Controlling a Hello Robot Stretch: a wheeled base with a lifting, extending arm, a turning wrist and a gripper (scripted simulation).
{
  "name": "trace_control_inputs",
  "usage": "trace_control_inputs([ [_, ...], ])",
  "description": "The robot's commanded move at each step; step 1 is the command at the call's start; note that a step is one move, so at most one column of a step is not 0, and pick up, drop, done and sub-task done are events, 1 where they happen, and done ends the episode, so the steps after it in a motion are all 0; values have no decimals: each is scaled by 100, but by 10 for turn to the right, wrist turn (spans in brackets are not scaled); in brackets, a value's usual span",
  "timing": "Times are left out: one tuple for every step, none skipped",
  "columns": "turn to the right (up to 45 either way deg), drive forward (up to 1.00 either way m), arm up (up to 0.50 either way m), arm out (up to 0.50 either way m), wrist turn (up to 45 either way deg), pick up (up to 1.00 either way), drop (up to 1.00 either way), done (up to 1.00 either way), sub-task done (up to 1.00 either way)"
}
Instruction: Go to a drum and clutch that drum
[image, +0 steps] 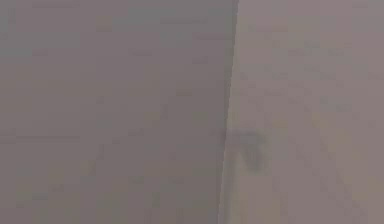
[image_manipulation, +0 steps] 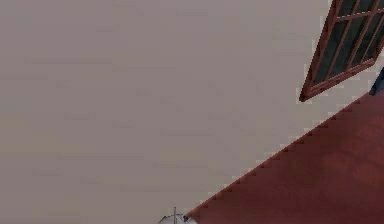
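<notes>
A plain grey-beige wall (image: 110, 100) stood close ahead. To the side were a dark red floor (image_manipulation: 310, 170), a red-brown framed window (image_manipulation: 345, 45) and a small pale object (image_manipulation: 174, 217). The drum's place, heading and long axis could not be told, nor the end effector's state. A drum would likely be stiff, hollow and light, best gripped by its shell, not its skin.
</notes>
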Motion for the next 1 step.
trace_control_inputs([
  [0,0,14,0,0,0,0,0,0],
])
